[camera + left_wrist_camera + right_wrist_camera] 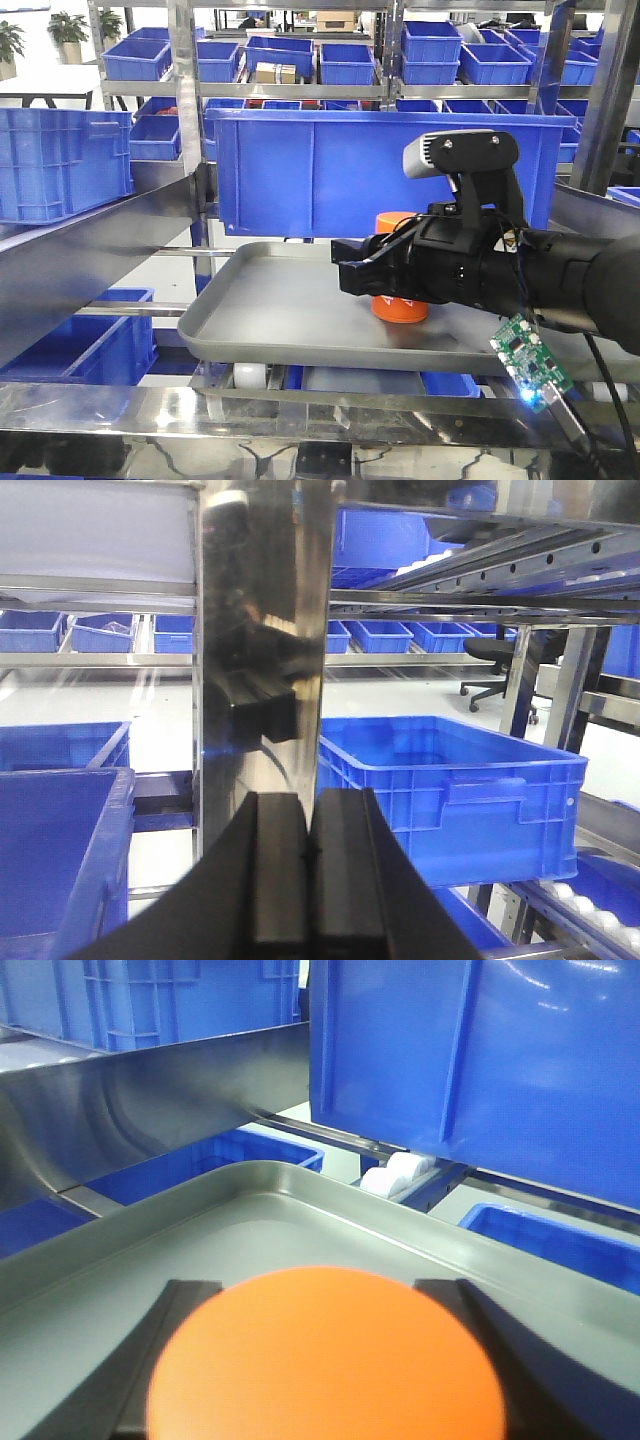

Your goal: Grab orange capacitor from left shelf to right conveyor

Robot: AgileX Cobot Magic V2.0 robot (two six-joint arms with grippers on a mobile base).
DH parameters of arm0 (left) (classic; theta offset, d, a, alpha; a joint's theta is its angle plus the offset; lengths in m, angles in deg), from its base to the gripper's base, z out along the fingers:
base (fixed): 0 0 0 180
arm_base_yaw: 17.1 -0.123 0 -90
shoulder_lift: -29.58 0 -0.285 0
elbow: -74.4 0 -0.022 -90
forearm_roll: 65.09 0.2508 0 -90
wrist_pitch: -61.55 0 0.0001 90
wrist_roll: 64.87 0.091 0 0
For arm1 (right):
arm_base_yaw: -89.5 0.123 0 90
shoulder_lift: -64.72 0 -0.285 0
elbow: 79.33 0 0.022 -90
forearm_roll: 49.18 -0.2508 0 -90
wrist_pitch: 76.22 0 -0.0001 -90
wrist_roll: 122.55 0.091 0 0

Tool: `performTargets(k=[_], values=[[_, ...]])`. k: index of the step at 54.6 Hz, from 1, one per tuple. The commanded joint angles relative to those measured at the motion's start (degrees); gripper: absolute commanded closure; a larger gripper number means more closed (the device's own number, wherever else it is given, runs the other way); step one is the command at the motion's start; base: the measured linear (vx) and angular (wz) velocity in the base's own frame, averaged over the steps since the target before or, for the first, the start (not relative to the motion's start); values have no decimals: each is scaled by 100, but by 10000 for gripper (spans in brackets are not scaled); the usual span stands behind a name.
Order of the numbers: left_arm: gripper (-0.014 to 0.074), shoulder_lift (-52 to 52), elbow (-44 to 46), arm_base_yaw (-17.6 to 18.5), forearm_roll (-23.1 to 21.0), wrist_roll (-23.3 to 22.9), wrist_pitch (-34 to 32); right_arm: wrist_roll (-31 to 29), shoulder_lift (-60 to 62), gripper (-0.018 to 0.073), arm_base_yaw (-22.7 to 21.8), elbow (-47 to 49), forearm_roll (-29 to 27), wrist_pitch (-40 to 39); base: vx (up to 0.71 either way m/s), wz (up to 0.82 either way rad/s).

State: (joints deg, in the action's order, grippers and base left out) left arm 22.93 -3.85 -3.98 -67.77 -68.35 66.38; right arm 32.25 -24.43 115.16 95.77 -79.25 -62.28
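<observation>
In the exterior front view, the orange capacitor, a bright orange upright cylinder with a rounded top edge, is standing on the shallow grey rimmed metal tray of the left shelf, a rack of silvery steel posts and rails. It is being seen between the tray's far and near edges, well apart from the left edge. White marks are showing low on its side, too covered to be read. Its middle is being hidden by the black right gripper, which is reaching in from the right edge. A large blue plastic bin is sitting just behind the far edge, and a blue ribbed crate is resting beyond the far left corner. A small green circuit board with a blue light is hanging under the arm. Racks of further blue bins are filling the room behind.

In the left wrist view, the black left gripper is being held pressed together with nothing between its fingers, before a polished steel post. An open blue tub is resting to the right, and a black office chair is standing on the pale floor.

In the right wrist view, the capacitor's flat round top, blurred, is filling the lower middle. It is being flanked by the dark fingers, spread one on each side. Whether they are pressing on it cannot be told. The tray's rim is curving past behind it.
</observation>
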Motion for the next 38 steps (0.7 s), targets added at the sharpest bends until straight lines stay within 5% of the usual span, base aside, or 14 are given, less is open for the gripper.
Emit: performTargets(k=[1,15,28,38], values=[[603,28,171,43,-27,-32,-453,-45,222,560,3,231,-8,-322,0,0],[603,28,171,43,-27,-32,-453,1,945,568,-50,225,435,311,0,0],[603,28,171,43,-27,-32,-453,1541,2342,567,-50,140,2388,1981,0,0],[603,28,171,43,-27,-32,-453,2488,3717,567,-50,-1080,3475,1956,0,0]])
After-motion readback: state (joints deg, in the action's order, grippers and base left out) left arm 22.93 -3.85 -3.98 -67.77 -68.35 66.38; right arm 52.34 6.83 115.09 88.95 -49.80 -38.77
